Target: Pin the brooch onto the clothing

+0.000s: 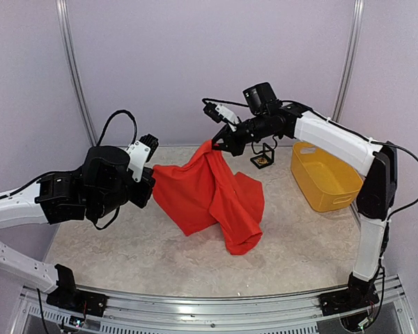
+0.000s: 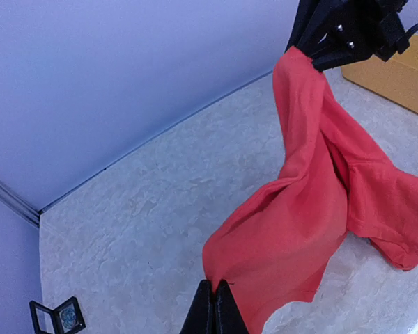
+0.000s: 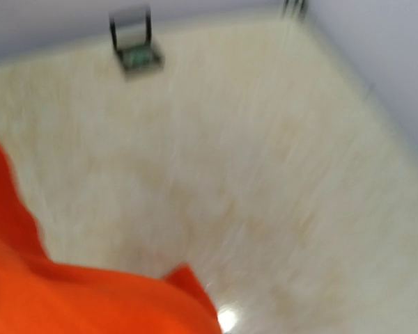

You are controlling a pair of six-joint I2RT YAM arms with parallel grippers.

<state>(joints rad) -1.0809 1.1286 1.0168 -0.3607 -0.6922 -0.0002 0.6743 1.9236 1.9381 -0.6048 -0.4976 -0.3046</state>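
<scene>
Red-orange T-shirt [image 1: 209, 195]: crumpled, strung up at two points, lower folds slumped, left of yellow basket [image 1: 324, 177]. Brooch [image 2: 68, 317]: small, round, inside open black case [image 1: 262, 161] just beside basket.

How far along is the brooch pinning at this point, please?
Done: nothing pinned yet. In hand: the left tool and right tool each pinch the T-shirt, partly raised. Left: the brooch, seemingly in the small open box by the yellow basket, lies untouched.
</scene>
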